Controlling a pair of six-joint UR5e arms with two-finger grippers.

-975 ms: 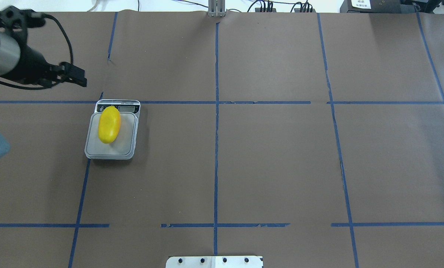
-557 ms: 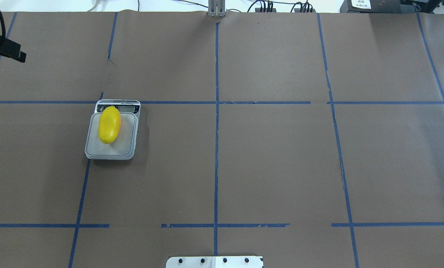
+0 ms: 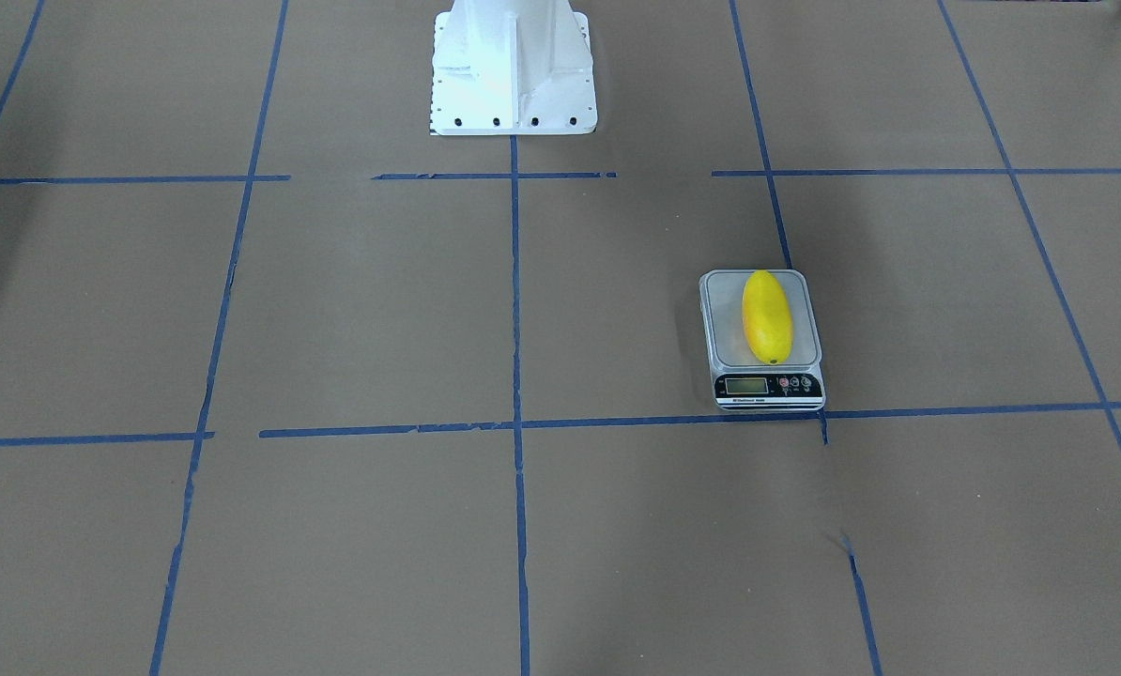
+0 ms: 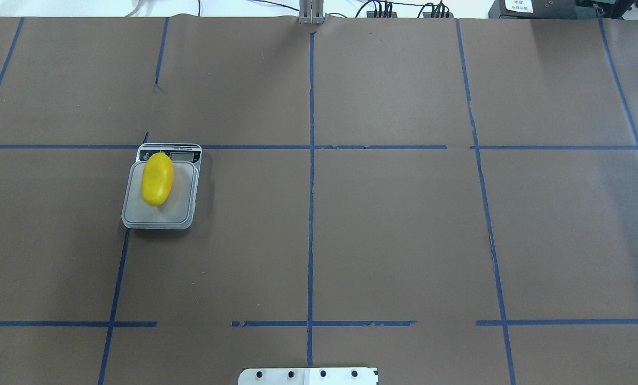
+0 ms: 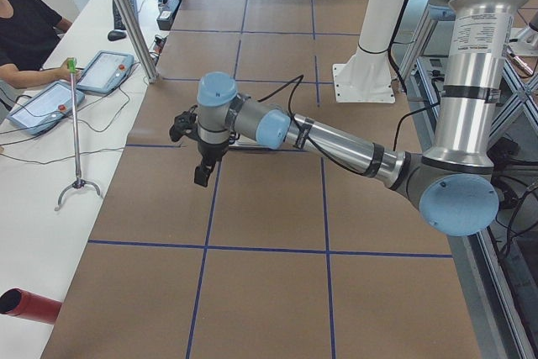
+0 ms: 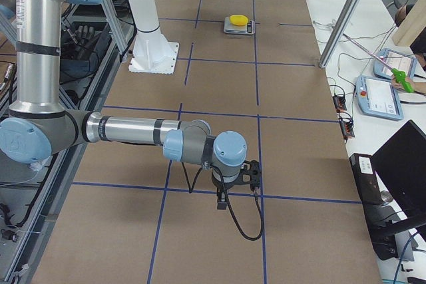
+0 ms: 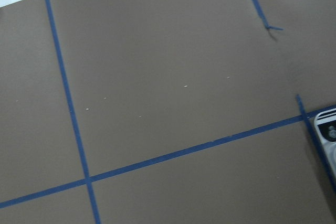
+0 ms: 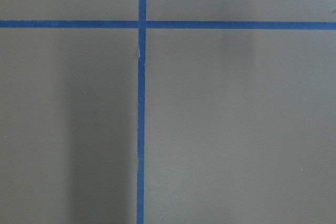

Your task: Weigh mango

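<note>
Brown table (image 4: 404, 240) w/ blue tape grid (image 4: 311, 214). Mango (image 4: 157, 179) lies lengthwise on a small scale (image 4: 183, 216) toward the table's left edge, well off every corner. Its dark tip points at the display (image 3: 746, 385); digits too small to read. Nothing touches fruit or scale. Left gripper (image 5: 202, 176) hangs by the left edge, right gripper (image 6: 220, 197) toward the right edge; both are spread wide. Judgement: placing looks done, so best now is hands off, no bumping table, let the reading settle.
</note>
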